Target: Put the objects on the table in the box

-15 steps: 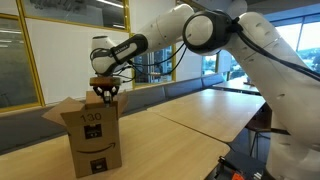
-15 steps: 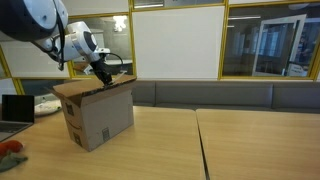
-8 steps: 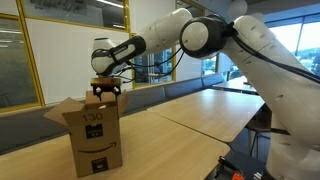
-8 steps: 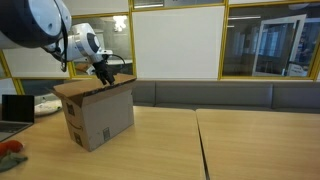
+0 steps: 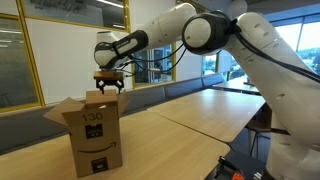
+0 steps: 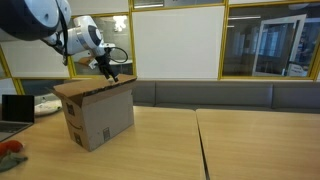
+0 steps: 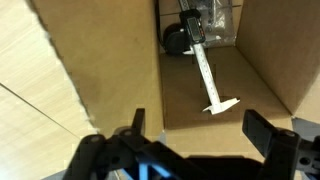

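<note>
Jaws of the black gripper point(image 5: 108, 86) stand apart above the brown cardboard box point(image 5: 95, 135) near the light wood table's point(image 5: 190, 118) long edge; inside, perhaps a dark gadget point(image 7: 180, 40).

Premises: an office meeting area in a commercial building.

Grounds:
- The box point(image 6: 97, 112) stands on a long table point(image 6: 150, 150) with a light wood top, which is butted against a second table of the same kind.
- On the wall behind the box is a large whiteboard point(image 6: 175, 42) set in a yellow frame point(image 6: 224, 40).
- Along the wall beyond the box, glazed partitions point(image 6: 270, 40) give sight into further rooms.
- A long grey upholstered bench point(image 6: 210, 93) runs under them, behind the box.
- Beside the box, at the table's edge, is what appears to be an open laptop point(image 6: 14, 108).
</note>
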You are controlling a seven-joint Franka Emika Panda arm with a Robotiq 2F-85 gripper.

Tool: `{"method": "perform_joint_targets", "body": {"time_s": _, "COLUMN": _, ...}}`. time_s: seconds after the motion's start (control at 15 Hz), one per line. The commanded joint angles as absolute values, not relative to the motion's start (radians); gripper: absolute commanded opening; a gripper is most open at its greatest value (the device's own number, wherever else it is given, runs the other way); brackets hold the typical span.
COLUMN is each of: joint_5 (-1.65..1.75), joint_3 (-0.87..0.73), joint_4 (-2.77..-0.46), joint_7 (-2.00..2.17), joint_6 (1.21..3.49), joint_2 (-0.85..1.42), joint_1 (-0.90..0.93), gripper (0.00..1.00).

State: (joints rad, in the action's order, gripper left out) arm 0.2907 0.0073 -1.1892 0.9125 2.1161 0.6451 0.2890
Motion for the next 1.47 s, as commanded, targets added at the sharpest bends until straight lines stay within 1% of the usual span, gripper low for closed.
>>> {"method": "perform_joint_targets", "body": {"time_s": 0.0, "joint_5": 0.319, "joint_3": -0.014, "joint_4": -1.306, "joint_7": 0.925, "joint_6": 2.1, "joint_2": 0.493, "joint_1": 0.289, "gripper": 1.0}}
{"method": "perform_joint_targets", "body": {"time_s": 0.33, "joint_5": 0.357, "joint_3": -0.057, "joint_4": -1.538, "joint_7": 0.955, "joint_6": 2.136, "joint_2": 0.259, "joint_1": 0.276, "gripper": 1.0}}
{"method": "perform_joint_targets", "body": {"time_s": 0.87, "joint_5": 0.315, "joint_3": -0.039, "joint_4": -1.936, "joint_7": 0.948, "joint_6": 2.172, "joint_2": -0.066, "joint_1": 0.125, "gripper": 1.0}}
{"method": "perform_joint_targets", "body": {"time_s": 1.13, "joint_5": 0.249, "joint_3": -0.046, "joint_4": -2.161, "joint_7": 0.865, "joint_6": 2.217, "joint_2": -0.189, "joint_1": 0.047, "gripper": 1.0}}
{"method": "perform_joint_targets", "body": {"time_s": 1.4, "joint_5": 0.15, "joint_3": -0.058, "joint_4": -2.388, "joint_7": 0.633, "joint_6": 2.238, "joint_2": -0.284, "joint_1": -0.001, "gripper": 1.0}}
